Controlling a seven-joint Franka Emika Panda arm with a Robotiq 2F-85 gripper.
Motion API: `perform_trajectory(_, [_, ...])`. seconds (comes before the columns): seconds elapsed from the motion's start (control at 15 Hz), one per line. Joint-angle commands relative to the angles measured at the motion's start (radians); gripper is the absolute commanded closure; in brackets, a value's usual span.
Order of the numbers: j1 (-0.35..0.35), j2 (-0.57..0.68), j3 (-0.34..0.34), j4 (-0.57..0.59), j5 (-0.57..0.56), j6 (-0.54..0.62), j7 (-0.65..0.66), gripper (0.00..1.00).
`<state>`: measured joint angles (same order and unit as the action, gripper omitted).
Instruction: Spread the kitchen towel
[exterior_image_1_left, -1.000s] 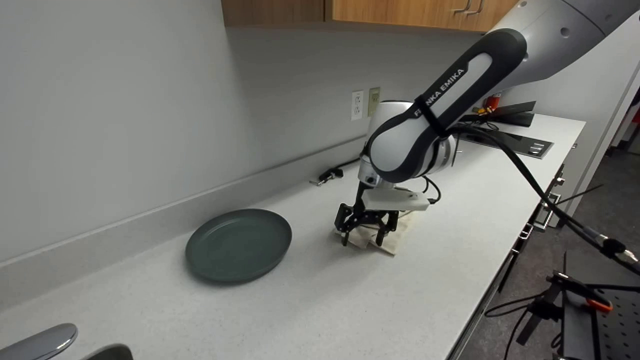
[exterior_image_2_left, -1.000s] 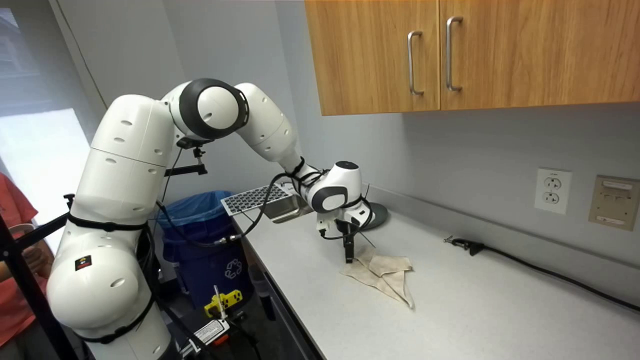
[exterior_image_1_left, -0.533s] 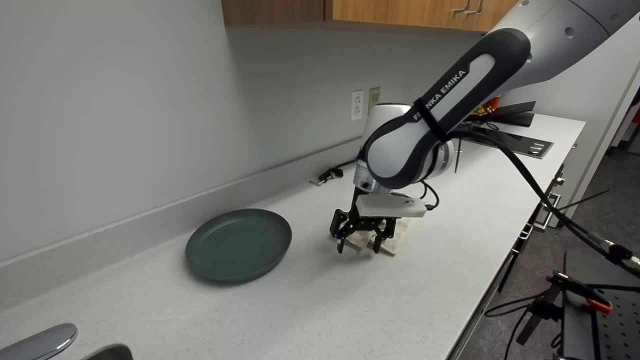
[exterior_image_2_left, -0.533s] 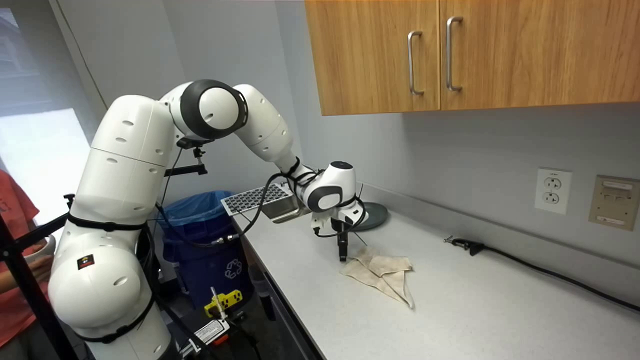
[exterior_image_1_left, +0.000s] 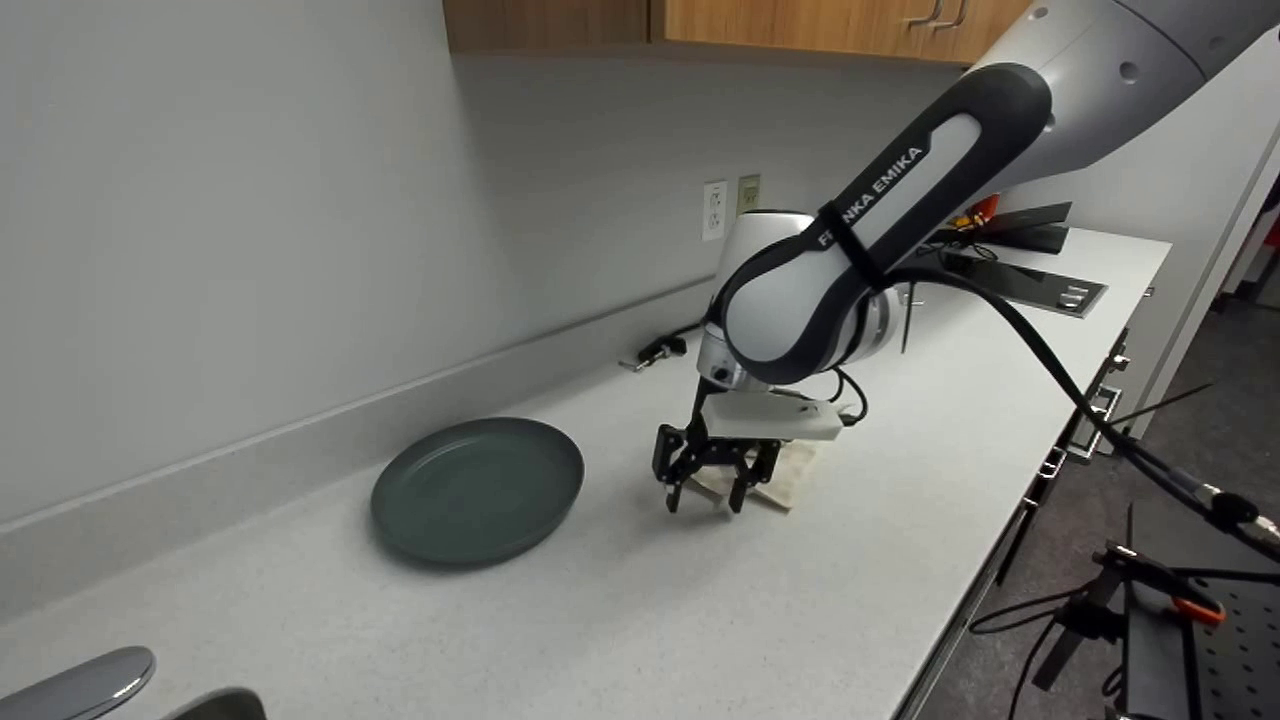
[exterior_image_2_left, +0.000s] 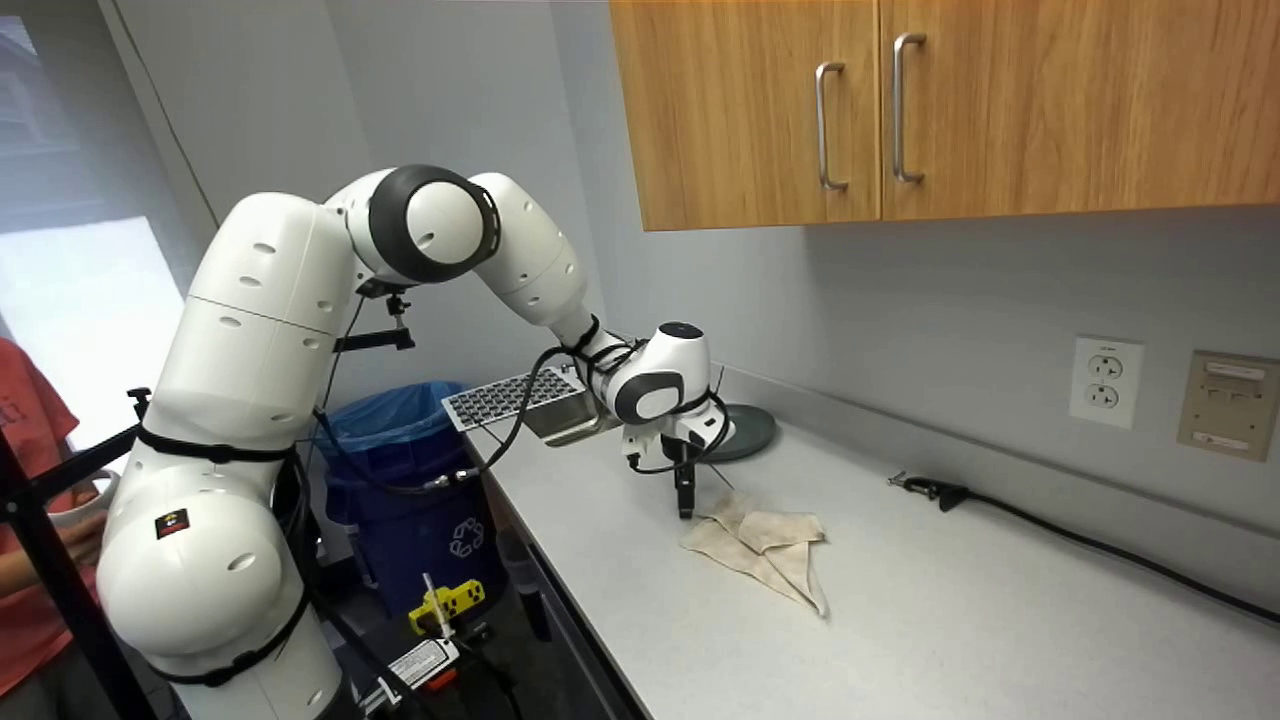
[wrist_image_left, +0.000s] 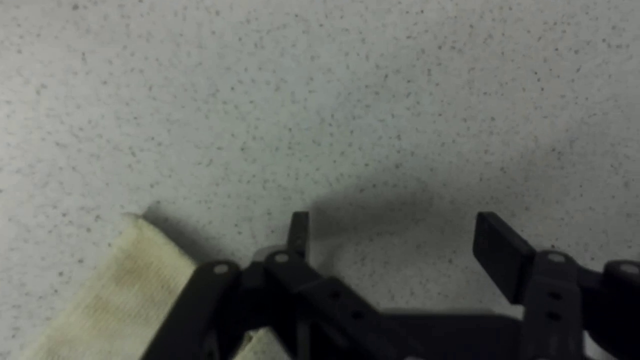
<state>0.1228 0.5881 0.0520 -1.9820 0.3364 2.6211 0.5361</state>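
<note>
The beige kitchen towel (exterior_image_2_left: 765, 540) lies on the white counter, partly folded over itself with creased corners. In an exterior view the towel (exterior_image_1_left: 792, 476) is partly hidden behind my gripper. In the wrist view one towel corner (wrist_image_left: 125, 290) shows at the lower left, outside my fingers. My black gripper (exterior_image_1_left: 705, 504) is open and points down, low over the counter just beyond the towel's edge, on the side toward the plate. In the wrist view only bare counter shows between the gripper's fingers (wrist_image_left: 392, 232). I cannot tell whether the fingertips touch the counter.
A dark green round plate (exterior_image_1_left: 480, 490) lies near the wall; it also shows in an exterior view (exterior_image_2_left: 750, 432) behind my wrist. A black clamp with a cable (exterior_image_2_left: 940, 490) lies along the wall. A sink (exterior_image_2_left: 570, 415) and a cooktop (exterior_image_1_left: 1040, 287) are at opposite ends. Wooden cupboards (exterior_image_2_left: 850, 110) hang above.
My open gripper has moved off the towel toward the plate, going left in an exterior view. The towel has not visibly moved.
</note>
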Motion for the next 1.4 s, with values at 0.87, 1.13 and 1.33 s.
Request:
perform_trajectory(0.87, [0.017,0.073,-0.051,0.073,-0.021,0.037,0.002,0.17])
perform_trajectory(1.13, [0.023,0.072,-0.063,0.076,-0.033,0.034,0.011,0.51])
perform_trajectory(1.33, [0.024,0.069,-0.073,0.077,-0.039,0.031,0.016,0.73])
